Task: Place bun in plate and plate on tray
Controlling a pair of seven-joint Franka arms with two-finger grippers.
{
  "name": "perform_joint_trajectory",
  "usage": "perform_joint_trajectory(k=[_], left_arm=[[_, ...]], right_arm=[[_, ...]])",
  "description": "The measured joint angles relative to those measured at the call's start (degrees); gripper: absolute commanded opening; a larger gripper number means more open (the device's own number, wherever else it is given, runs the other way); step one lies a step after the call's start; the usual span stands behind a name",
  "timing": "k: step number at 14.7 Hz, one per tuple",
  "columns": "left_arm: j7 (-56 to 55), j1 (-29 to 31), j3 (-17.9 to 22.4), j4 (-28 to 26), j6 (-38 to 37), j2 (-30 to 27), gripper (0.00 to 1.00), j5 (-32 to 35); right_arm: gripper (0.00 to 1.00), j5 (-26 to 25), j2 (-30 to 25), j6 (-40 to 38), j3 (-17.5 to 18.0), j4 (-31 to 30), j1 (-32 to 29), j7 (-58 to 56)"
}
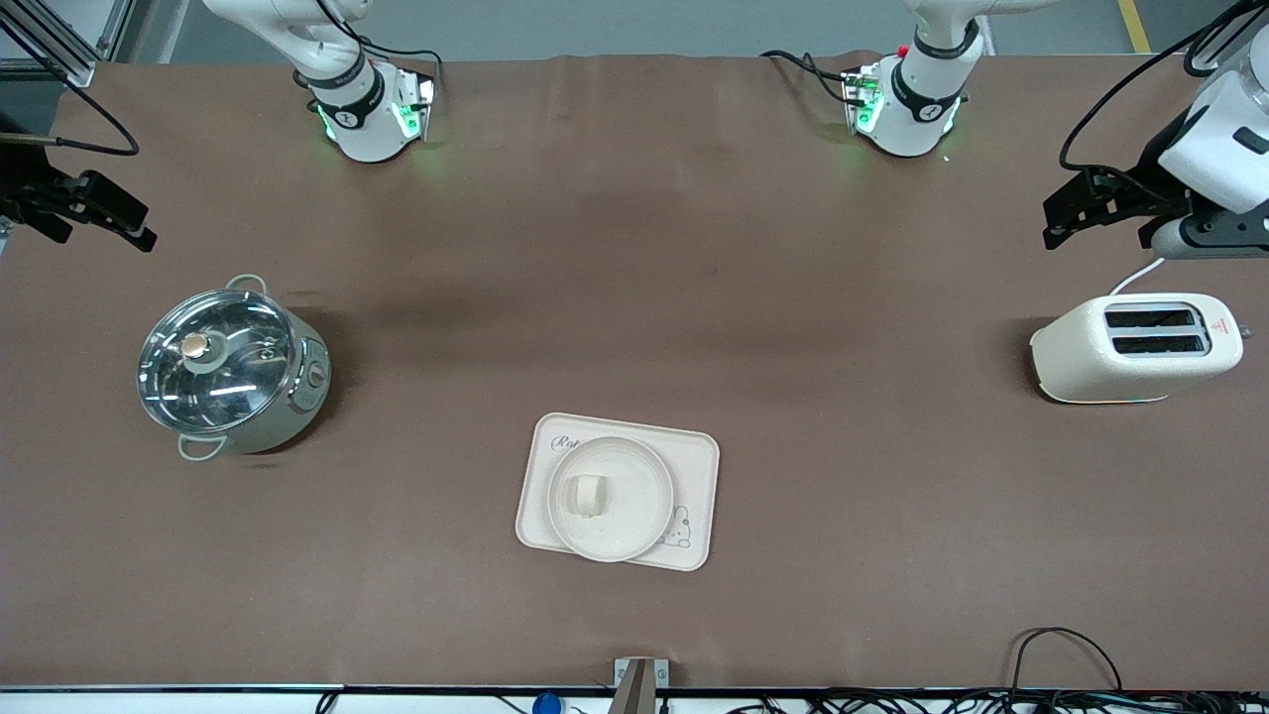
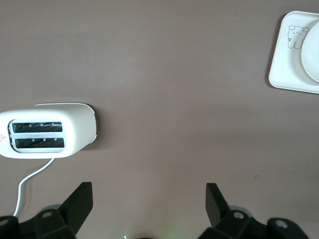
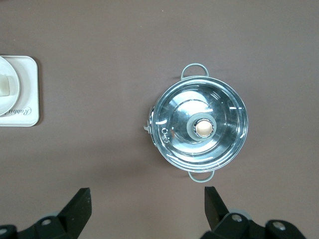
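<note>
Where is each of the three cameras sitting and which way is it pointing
Front view: high across the table, facing both arm bases; the bun lies in the plate on the tray.
Left wrist view: on the left arm's wrist, looking down at the toaster; the open left gripper shows.
Right wrist view: on the right arm's wrist, looking down at the lidded pot; the open right gripper shows.
Shared: both wrist views catch an edge of the tray.

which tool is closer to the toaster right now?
Left. The left tool hangs open at the left arm's end of the table, next to the toaster. The right tool hangs open at the right arm's end, by the pot.
</note>
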Motion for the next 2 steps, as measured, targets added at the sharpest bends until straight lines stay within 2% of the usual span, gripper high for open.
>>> perform_joint_trajectory(k=[2], left_arm=[[0.0,0.0,0.0,0.0,0.0,0.0,1.0,0.0]], right_arm=[[1.0,0.0,-0.1,0.0,0.6,0.1,0.0,0.0]])
